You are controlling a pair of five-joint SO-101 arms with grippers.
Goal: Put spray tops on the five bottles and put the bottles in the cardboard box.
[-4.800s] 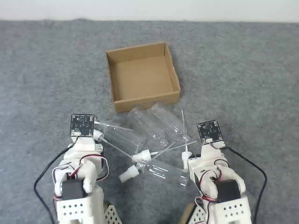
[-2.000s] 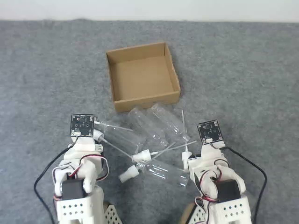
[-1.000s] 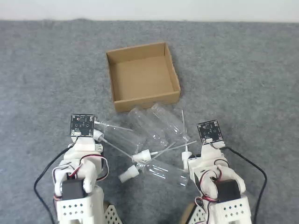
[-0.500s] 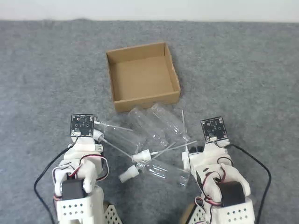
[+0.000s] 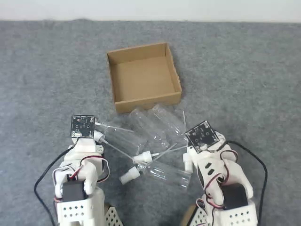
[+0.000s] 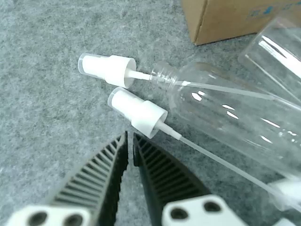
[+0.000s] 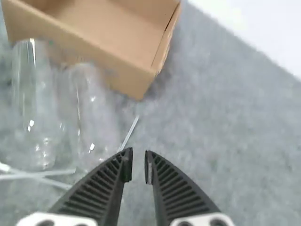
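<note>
Several clear, cylindrical plastic bottles (image 5: 157,126) lie on their sides on coarse grey carpet (image 5: 244,70), at 6 o'clock of the shallow square cardboard box (image 5: 148,102). White spray tops (image 5: 130,175) with thin dip tubes lie loose among them. Left gripper (image 6: 130,136): ribbed black jaws almost together, gripping nothing, just beside one top. Right gripper (image 7: 138,153): jaws likewise narrowly parted, empty, above carpet near the bottles

Coarse grey carpet (image 5: 244,70) covers the desk (image 5: 42,66) on every side. Along its far edge runs a plain, pale white band (image 5: 150,9), either wall or bare surface.
</note>
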